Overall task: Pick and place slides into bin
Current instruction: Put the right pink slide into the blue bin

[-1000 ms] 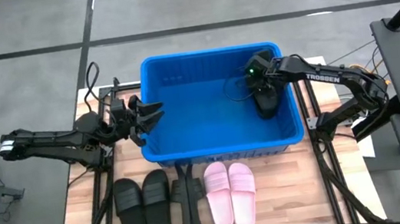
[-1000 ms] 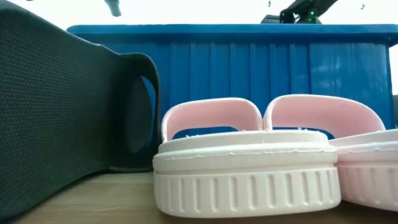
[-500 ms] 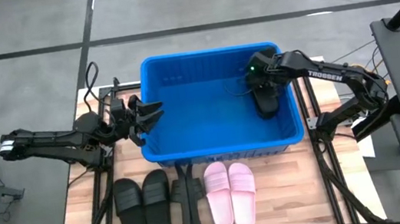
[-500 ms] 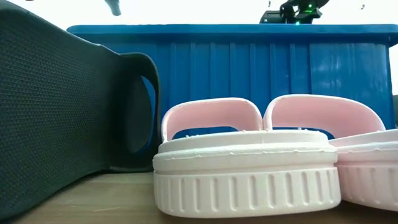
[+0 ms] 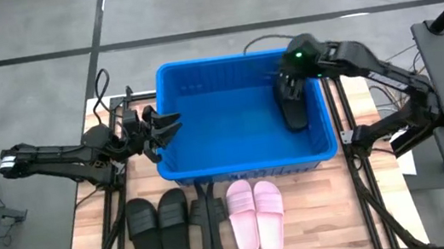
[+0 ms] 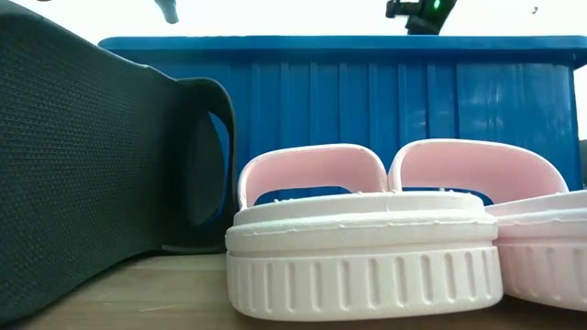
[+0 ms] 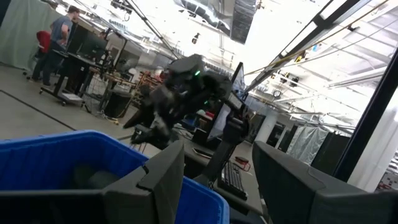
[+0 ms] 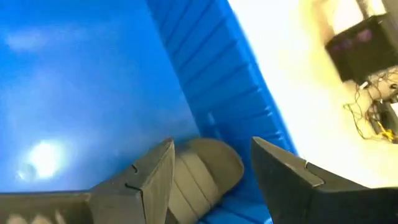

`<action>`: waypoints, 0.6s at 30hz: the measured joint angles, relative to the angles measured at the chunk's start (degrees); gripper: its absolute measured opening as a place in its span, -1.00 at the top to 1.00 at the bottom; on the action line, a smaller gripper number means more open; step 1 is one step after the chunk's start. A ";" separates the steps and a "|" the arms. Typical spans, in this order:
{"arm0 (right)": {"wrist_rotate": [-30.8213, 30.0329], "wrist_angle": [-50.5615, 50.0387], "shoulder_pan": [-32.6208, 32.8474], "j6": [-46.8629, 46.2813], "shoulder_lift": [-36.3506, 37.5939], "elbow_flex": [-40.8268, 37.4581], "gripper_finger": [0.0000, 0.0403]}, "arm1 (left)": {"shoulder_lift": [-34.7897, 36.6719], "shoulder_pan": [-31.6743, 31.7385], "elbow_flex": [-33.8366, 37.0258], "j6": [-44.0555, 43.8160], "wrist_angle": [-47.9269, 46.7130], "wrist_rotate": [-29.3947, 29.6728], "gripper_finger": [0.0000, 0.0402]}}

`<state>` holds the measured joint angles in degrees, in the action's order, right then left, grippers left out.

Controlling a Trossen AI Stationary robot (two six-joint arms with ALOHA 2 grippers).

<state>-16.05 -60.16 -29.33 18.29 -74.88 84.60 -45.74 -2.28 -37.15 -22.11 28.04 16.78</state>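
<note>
The blue bin (image 5: 209, 156) stands mid-table. One black slide (image 5: 294, 113) lies inside it against the right wall, and its ribbed strap shows in the right wrist view (image 8: 205, 171). My right gripper (image 5: 289, 88) hangs open above that slide, clear of it. My left gripper (image 5: 167, 125) is open and empty at the bin's left rim, level, pointing toward the table's right. Two black slides (image 5: 160, 229) and two pink slides (image 5: 256, 214) lie flat on their soles on the table in front of the bin.
The near black slide (image 6: 83, 156) and the pink slides (image 6: 367, 229) fill the low view in front of the bin wall (image 6: 367, 92). Two more black slides stand on edge between the black and pink pairs. People and desks show in the room behind.
My right gripper has risen out of the bin and gone toward the table's far edge. The black slide stays lying in the bin by the right wall.
</note>
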 joint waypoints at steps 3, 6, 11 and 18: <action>3.12 0.06 1.20 -2.79 2.95 1.77 0.00 | 0.00 0.00 0.00 -0.02 -0.01 0.02 0.12; 11.01 2.06 2.75 -8.09 6.26 2.08 0.00 | 0.00 0.00 0.00 0.00 -0.01 0.06 0.12; 19.19 5.44 8.02 -16.93 11.08 0.43 0.00 | 0.00 0.00 -0.04 -0.02 0.01 0.11 0.12; 4.81 5.50 26.33 -27.97 12.95 -1.99 0.00 | 0.00 0.01 -0.02 0.38 -0.19 0.07 0.12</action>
<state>-11.24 -54.67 -3.00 -9.68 -61.93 82.61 -45.73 -2.27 -37.16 -21.73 27.85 16.84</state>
